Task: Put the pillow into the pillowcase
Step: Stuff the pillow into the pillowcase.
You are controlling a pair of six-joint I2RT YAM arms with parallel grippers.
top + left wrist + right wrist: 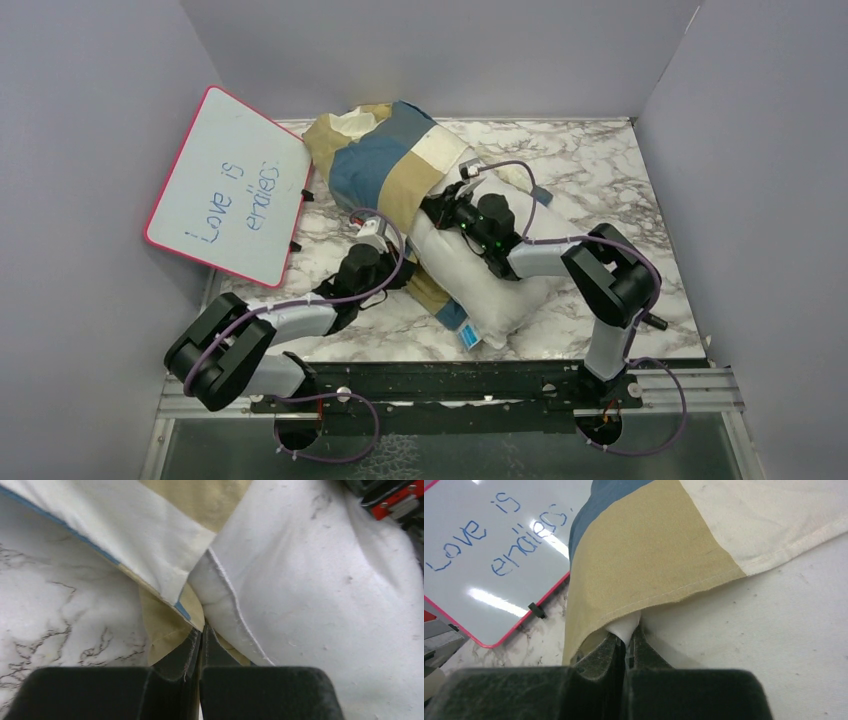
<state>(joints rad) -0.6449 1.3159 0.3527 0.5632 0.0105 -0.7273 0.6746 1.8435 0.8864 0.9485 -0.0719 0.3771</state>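
Marble table point(620, 170), pillow point(490, 290) half hidden in pillowcase point(370, 165), left claw point(201, 640) clamped on hem, right claw point(626, 640) on pillow

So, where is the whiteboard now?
In the top view the whiteboard sits at the far left by the left wall, just left of the pillowcase.

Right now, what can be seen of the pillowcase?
The pillowcase is limp fabric in blue, tan and cream blocks. It sheathes the far half of the white pillow, its far end crumpled beside the whiteboard, on the marble table. Its open hem lies across the pillow's middle; the left claw is shut on that edge, the right claw on the pillow.
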